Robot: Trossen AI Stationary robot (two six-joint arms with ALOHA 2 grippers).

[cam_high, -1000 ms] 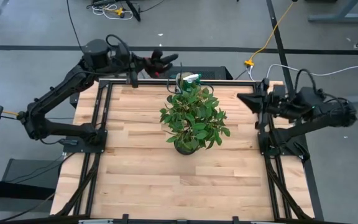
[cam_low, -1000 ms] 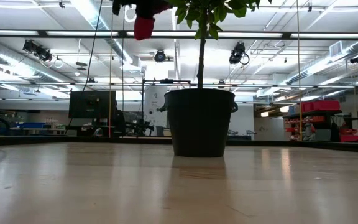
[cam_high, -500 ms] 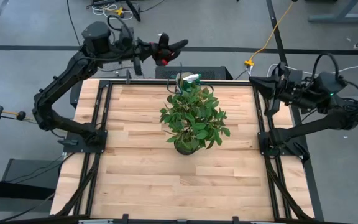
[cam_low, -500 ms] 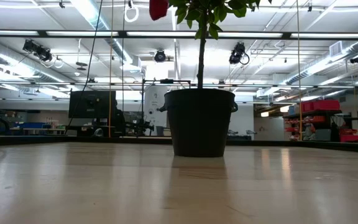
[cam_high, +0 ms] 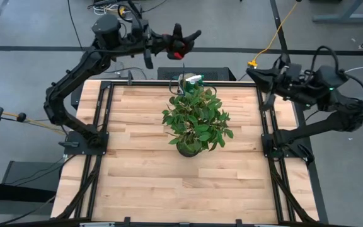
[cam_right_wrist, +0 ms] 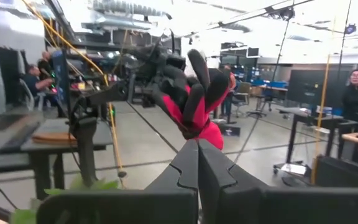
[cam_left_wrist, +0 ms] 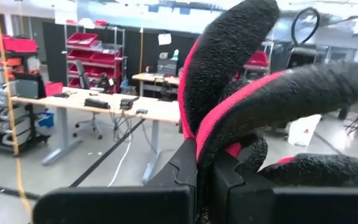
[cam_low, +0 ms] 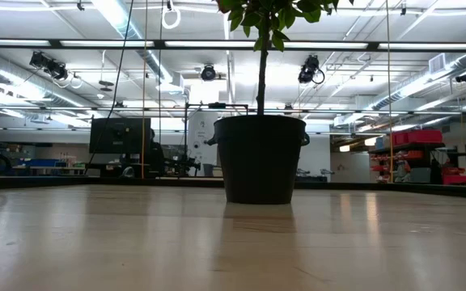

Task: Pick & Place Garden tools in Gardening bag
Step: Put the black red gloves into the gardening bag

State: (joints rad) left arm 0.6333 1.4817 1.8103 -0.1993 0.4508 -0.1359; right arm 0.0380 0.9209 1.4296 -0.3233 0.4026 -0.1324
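Nearest, bare table [cam_high: 169, 176] with potted plant [cam_high: 196, 123] at mid-table. Beyond the far edge, left gripper [cam_high: 169, 45] clamped on red-and-black glove [cam_high: 181, 45], held high off the table; right gripper [cam_high: 252, 72] pinched shut, empty, at the far right corner. Risk: glove snagging foliage or slipping from a thin pinch. Low view showing only pot [cam_low: 260, 158]; gardening bag not clearly visible.

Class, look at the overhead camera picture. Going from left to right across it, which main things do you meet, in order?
Left gripper, shut on the red-and-black glove → potted plant at mid-table → right gripper, shut and empty, raised over the table's far right corner.
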